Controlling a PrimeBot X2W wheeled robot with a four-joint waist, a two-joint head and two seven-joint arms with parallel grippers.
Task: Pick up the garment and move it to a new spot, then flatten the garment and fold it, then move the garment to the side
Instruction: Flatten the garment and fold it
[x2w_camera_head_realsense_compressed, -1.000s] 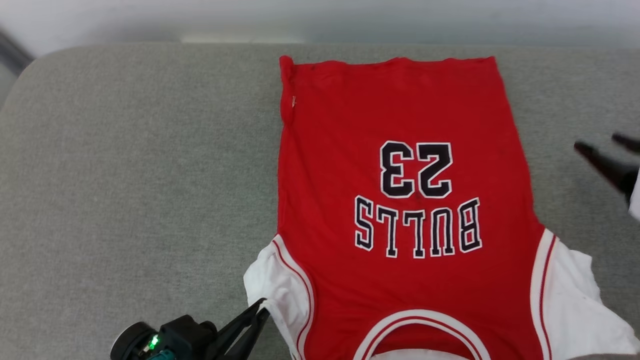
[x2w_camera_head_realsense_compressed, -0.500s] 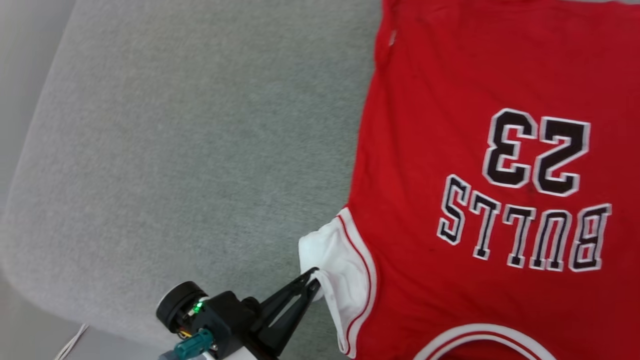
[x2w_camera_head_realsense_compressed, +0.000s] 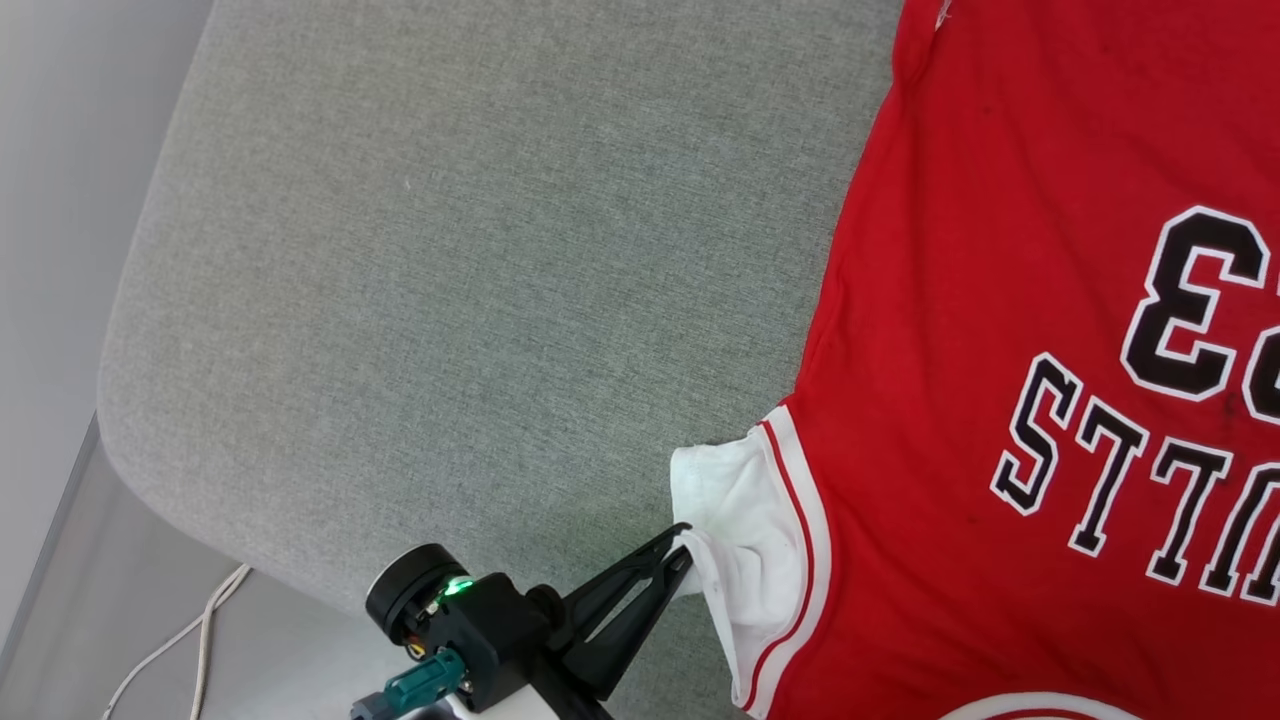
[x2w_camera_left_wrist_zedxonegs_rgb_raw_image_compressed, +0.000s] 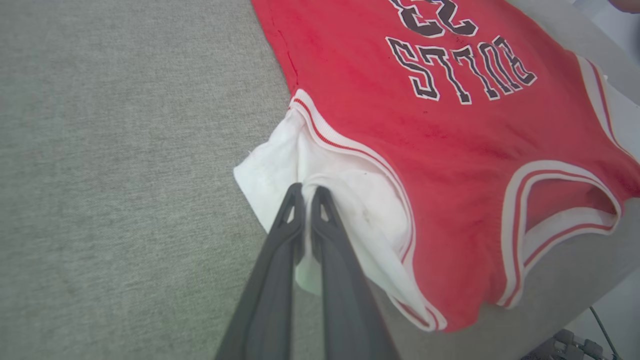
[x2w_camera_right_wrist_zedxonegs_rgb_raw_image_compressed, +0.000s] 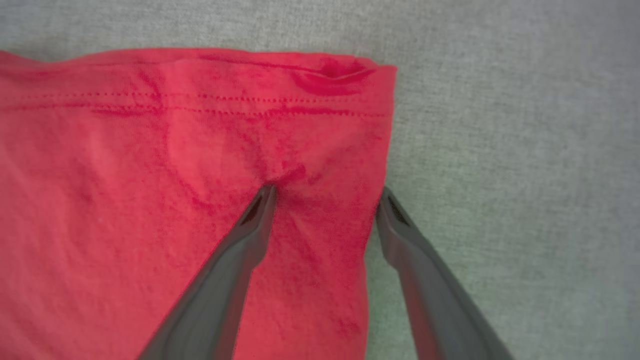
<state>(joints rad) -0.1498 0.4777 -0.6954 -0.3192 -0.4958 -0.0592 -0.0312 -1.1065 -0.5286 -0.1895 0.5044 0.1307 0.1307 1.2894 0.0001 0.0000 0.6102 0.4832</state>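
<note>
- Nearest the front edge of the grey cushion (x2w_camera_head_realsense_compressed: 450, 300), the left gripper (x2w_camera_head_realsense_compressed: 683, 540) has its two dark fingers pressed together on the outer edge of the white sleeve (x2w_camera_head_realsense_compressed: 740, 500). The wrist view shows a fold of that sleeve (x2w_camera_left_wrist_zedxonegs_rgb_raw_image_compressed: 280, 165) pinched between the tips (x2w_camera_left_wrist_zedxonegs_rgb_raw_image_compressed: 305, 192).
- From that grip, the garment (x2w_camera_head_realsense_compressed: 1000, 300) lies off towards the robot's right and away from it. The collar end is close in and the long axis runs out across the cushion.
- The garment (x2w_camera_left_wrist_zedxonegs_rgb_raw_image_compressed: 425, 125) lies face up and mostly flat: a red body, red-and-white stripe trim at the armhole and neck, and black, white-outlined lettering and numerals that read upside down from the robot's side. The held sleeve is bunched and creased, so it looks like soft, limp jersey cloth.
- Farthest out, the right gripper (x2w_camera_right_wrist_zedxonegs_rgb_raw_image_compressed: 325, 195) is spread wide and holds nothing. It straddles the side edge of the red cloth (x2w_camera_right_wrist_zedxonegs_rgb_raw_image_compressed: 150, 150) just short of the stitched hem (x2w_camera_right_wrist_zedxonegs_rgb_raw_image_compressed: 200, 100), with one finger on the cloth and the other over bare cushion.
- My guess is that the coming move depends on this diagonal. The left arm has the near sleeve and the right is placed to close on the far hem corner.
- A pale cable (x2w_camera_head_realsense_compressed: 200, 640) lies on the floor beside the cushion, out of the way.
</note>
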